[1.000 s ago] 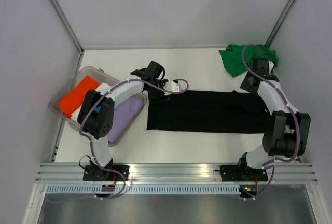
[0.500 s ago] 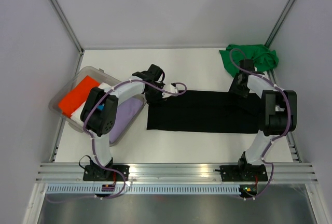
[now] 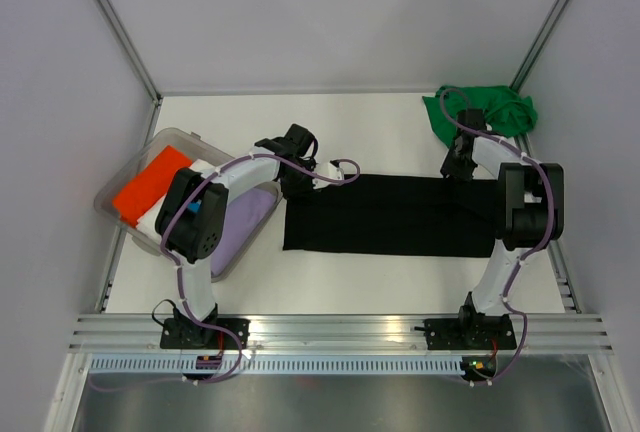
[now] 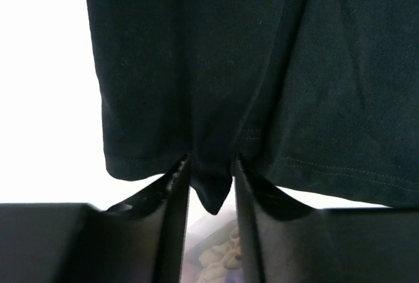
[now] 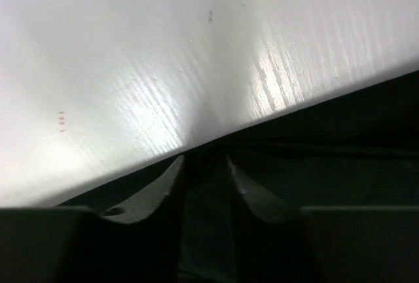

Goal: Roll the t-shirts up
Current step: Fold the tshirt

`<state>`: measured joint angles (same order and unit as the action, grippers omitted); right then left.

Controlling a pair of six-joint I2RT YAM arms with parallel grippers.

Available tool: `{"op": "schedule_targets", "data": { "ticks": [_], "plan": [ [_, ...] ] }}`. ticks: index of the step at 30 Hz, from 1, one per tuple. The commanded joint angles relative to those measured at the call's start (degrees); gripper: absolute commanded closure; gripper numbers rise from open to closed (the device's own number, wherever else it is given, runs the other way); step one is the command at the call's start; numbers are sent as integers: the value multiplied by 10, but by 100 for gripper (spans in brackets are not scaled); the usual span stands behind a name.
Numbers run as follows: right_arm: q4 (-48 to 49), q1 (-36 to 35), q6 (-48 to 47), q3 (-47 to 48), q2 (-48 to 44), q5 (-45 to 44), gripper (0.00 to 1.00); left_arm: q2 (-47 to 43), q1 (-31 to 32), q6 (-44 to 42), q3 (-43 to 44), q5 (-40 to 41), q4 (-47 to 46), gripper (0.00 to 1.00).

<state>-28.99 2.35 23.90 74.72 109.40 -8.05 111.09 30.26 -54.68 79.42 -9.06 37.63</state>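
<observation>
A black t-shirt (image 3: 395, 214), folded into a long strip, lies flat across the middle of the table. My left gripper (image 3: 298, 184) is at its far left corner, closing on a pinch of the black cloth (image 4: 216, 67) that pokes out between the fingers (image 4: 177, 181). My right gripper (image 3: 455, 167) is low at the strip's far edge near its right end, closing on the black hem (image 5: 340, 158). A bright green t-shirt (image 3: 480, 112) lies crumpled at the far right corner, behind the right gripper.
A clear plastic tub (image 3: 170, 142) stands at the left, holding an orange shirt (image 3: 150, 184), a white one (image 3: 200, 167) and a lilac one (image 3: 245, 222). Grey walls and metal posts close in the table. White tabletop (image 5: 163, 47) lies beyond the right fingers.
My right gripper has moved left along the far edge of the black t-shirt and come down onto the hem. The left gripper shifted slightly and now holds still.
</observation>
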Motion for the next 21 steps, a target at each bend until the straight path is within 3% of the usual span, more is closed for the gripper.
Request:
{"op": "schedule_targets", "data": {
  "ticks": [1,5,8,21],
  "plan": [
    [-28,-2,8,20,25,-22,65,8,0,2,-2,0,-4,65],
    [-39,-3,11,11,6,-48,91,7,1,6,-2,-1,-2,79],
    [-53,-2,11,9,-9,-63,99,7,1,8,-3,-7,6,97],
    [-86,-2,3,-33,-91,-78,100,-1,1,-4,17,-18,27,98]
  ]
}}
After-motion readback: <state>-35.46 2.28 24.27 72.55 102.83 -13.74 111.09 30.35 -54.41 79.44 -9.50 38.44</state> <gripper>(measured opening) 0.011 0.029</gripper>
